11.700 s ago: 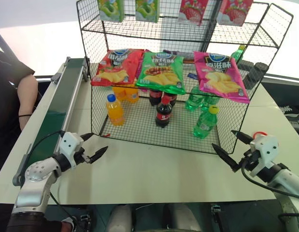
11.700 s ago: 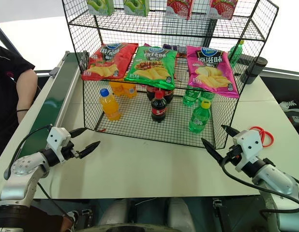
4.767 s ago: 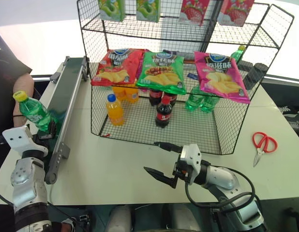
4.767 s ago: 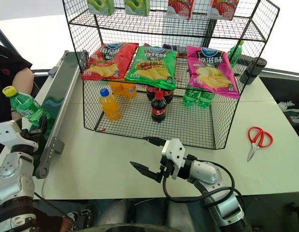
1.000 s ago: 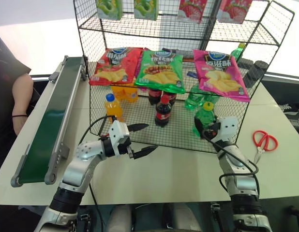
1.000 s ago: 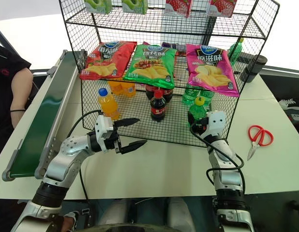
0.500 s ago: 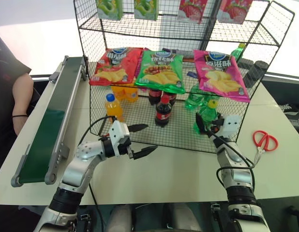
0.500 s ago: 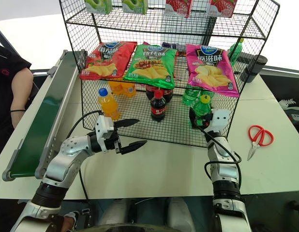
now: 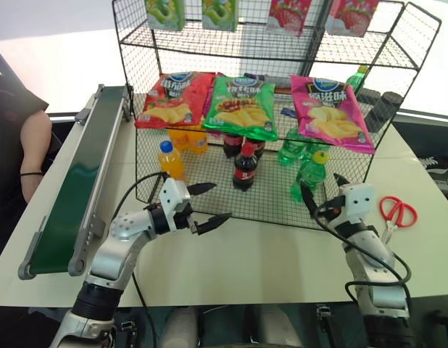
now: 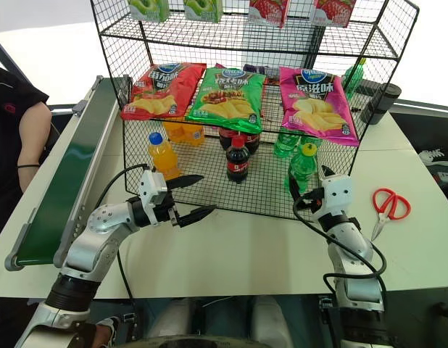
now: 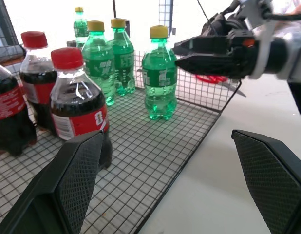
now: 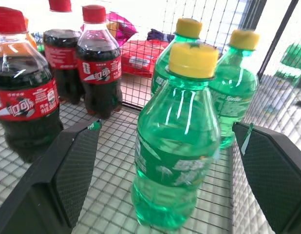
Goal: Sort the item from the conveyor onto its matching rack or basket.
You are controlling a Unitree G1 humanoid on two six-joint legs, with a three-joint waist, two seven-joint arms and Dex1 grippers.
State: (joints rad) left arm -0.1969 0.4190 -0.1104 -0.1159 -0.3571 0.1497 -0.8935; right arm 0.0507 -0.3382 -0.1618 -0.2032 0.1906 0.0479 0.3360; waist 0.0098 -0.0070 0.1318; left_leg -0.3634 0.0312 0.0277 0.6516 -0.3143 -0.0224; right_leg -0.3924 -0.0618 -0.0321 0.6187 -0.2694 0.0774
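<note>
Bench: white bench [image 9: 267, 254], it carries the rack, the conveyor and red scissors [image 9: 391, 215] near its right edge.
Room: a bright white floor lies behind the bench; a person in a dark top [image 9: 17, 138] stands at the far left, beside the conveyor.
Conveyor: the conveyor [image 9: 75, 181] runs along the left side of the bench, its green belt carries nothing.
Rack: the black wire rack [image 9: 260, 109] stands in the middle of the bench; three chip bags lie on the middle tier, boxes stand on the top tier.
Bottle: the green bottle [image 9: 309, 176] stands upright on the lowest tier, at the front right, apart from both end effectors. Two more green bottles stand just behind it.
Other bottles: a cola bottle [image 9: 244, 166] stands in the middle of the lowest tier, an orange bottle [image 9: 170, 159] at the left.
Right end effector: the right end effector [image 9: 322, 190] is spread wide and holds nothing; it is just in front of the green bottle, at the rack's front right corner.
Left end effector: the left end effector [image 9: 211, 206] is spread wide and holds nothing, in front of the rack on the left.
Right wrist view: it shows the green bottle [image 12: 177, 141] close, between the two fingers and free of them, with cola bottles beside it.
Left wrist view: it shows the green bottle [image 11: 160, 73] from the side, with the right end effector [image 11: 182, 53] close next to it.
</note>
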